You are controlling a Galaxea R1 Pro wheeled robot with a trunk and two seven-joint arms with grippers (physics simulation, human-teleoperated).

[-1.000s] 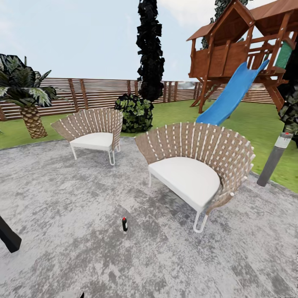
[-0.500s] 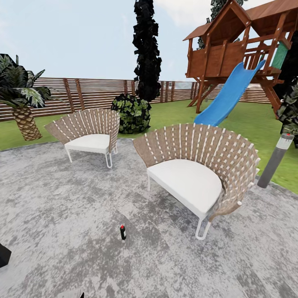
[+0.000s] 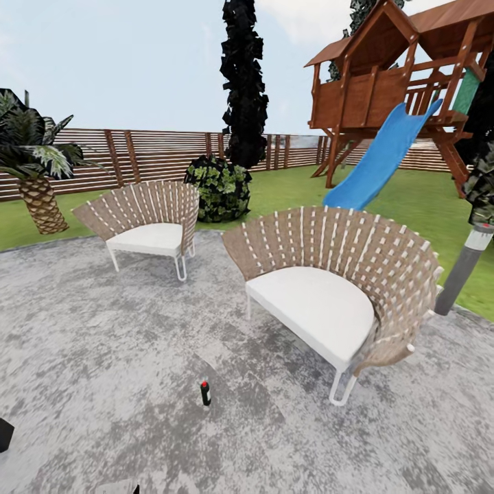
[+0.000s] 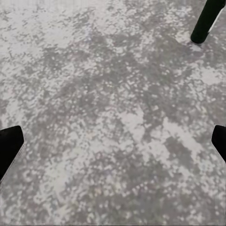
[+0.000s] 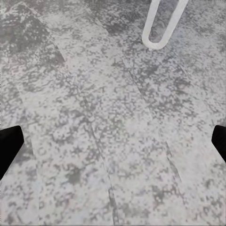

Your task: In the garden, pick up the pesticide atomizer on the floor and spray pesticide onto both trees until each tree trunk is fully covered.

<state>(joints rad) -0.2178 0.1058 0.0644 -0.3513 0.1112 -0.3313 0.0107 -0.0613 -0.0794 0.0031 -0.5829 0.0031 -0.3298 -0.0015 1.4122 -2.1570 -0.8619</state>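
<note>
Standing upright at six o'clock on the grey paving (image 3: 103,357), the small, probably light, rigid pesticide atomizer (image 3: 205,393) suits a mid-body grasp; both end effectors gape wide, empty.

Two woven chairs (image 3: 147,219) (image 3: 336,274), one small bottle (image 3: 205,392) (red-capped), one slide (image 3: 381,154), one palm (image 3: 34,171).

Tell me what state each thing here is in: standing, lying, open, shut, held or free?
Small black bottle with red cap: upright on the grey paving, held by nothing.
Near woven chair: standing, seat empty.
Far woven chair: standing, seat empty.
Blue slide: leaning from the wooden playhouse down to the grass.
Left gripper: open, holding nothing.
Right gripper: open, holding nothing.
</note>
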